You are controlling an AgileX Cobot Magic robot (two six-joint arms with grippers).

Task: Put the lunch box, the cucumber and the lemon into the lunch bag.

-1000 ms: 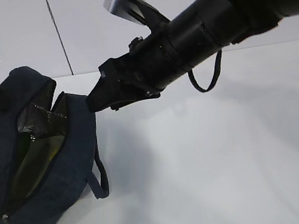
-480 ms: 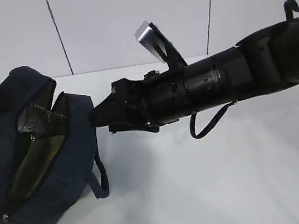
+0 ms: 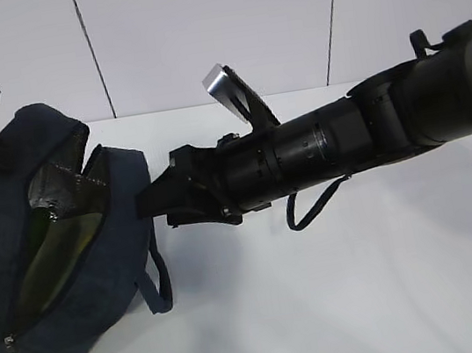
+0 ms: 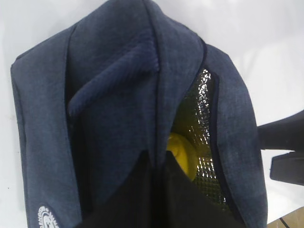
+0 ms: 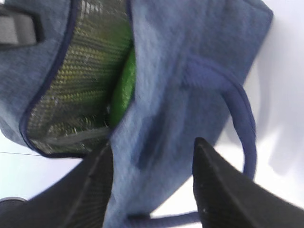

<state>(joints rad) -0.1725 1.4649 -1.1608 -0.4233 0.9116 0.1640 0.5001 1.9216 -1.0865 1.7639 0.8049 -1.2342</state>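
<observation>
1. The large boxy dark navy fabric lunch bag (image 3: 61,256) lies on the left of the white table (image 3: 367,281), its mouth gaping to show a silver quilted lining.
2. Inside it, the left wrist view shows the small bright yellow lemon (image 4: 183,152) against the lining; the right wrist view shows a green sliver (image 5: 124,88) in the opening, either the cucumber or the box lid, I cannot tell which.
3. The right gripper (image 5: 152,185) stands half open at the bag's right wall, holding nothing, one finger either side of the fabric edge.
4. The left gripper (image 4: 159,190) is pinched shut on the bag's far rim, holding the mouth open.
5. Judged step: packing looks nearly done. The right arm should move in and close on the bag's right wall without snagging the near strap handle (image 5: 237,114), while the left keeps the rim lifted.
6. Count: one bag, one lemon, two handles, two grippers; nothing loose on the table.
</observation>
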